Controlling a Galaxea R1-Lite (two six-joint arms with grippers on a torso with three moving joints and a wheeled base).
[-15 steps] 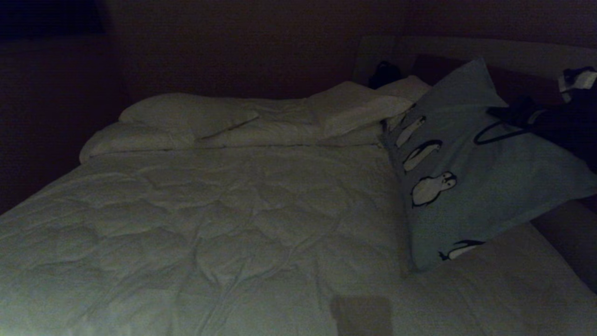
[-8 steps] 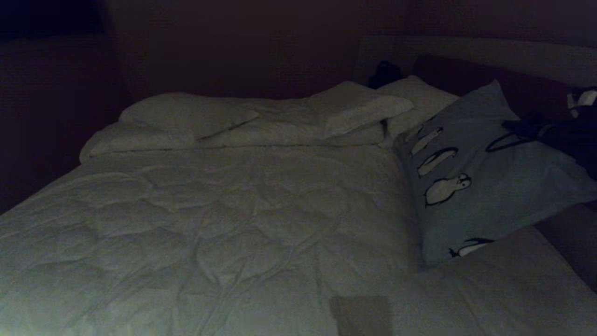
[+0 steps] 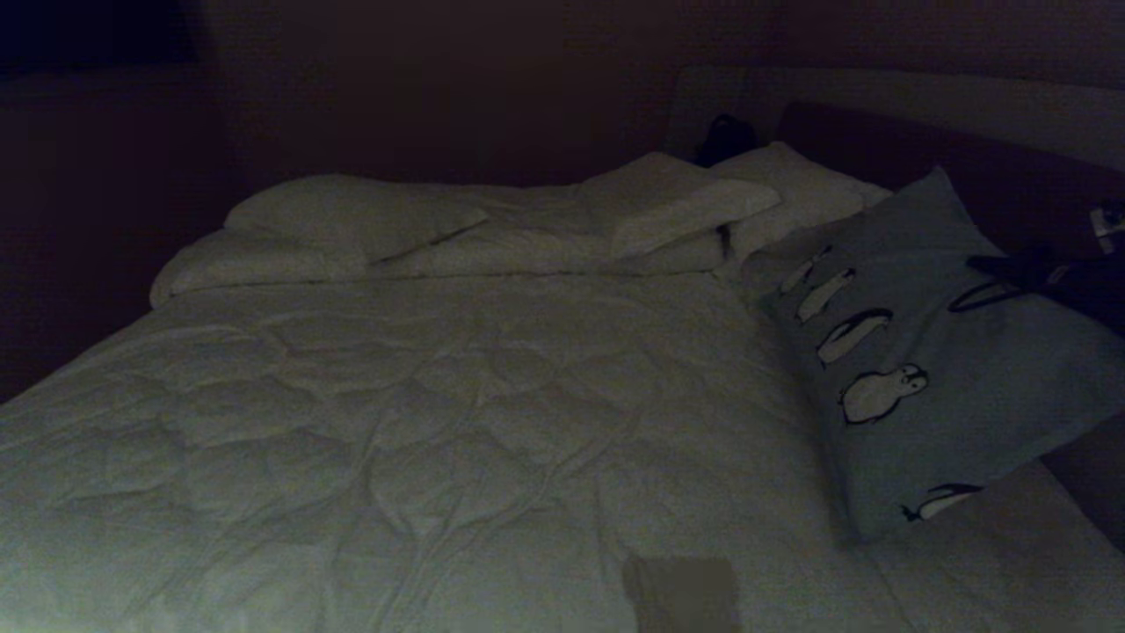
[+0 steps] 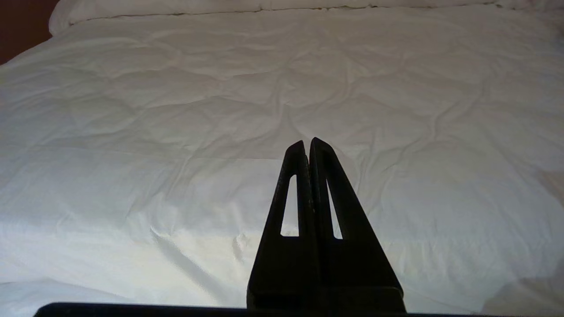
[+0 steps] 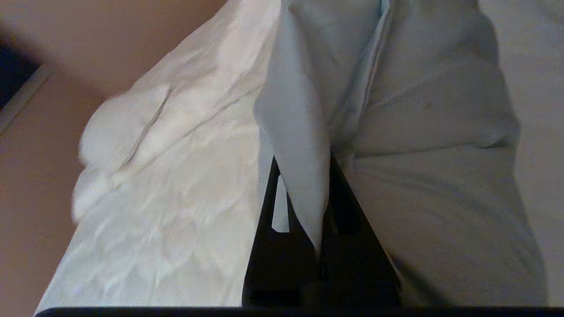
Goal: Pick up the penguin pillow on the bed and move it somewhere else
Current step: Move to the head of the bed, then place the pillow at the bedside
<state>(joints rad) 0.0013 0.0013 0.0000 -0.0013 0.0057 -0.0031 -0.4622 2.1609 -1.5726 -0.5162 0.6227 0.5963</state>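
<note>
Over on the right side of the bed (image 3: 422,413), the penguin pillow (image 3: 958,387) hangs tilted, its lower corner on the comforter. The right gripper (image 5: 308,193) has its jaws pinched tight on a fold of the pillow's edge. The left gripper (image 4: 307,143) just hovers over the bare white comforter, jaws closed on nothing.

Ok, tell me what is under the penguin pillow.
The penguin pillow is held tilted by the right gripper, shut on its fabric. Its lower end rests on the bed; its upper part leans over a white pillow. Whatever lies beneath its middle is covered.
</note>
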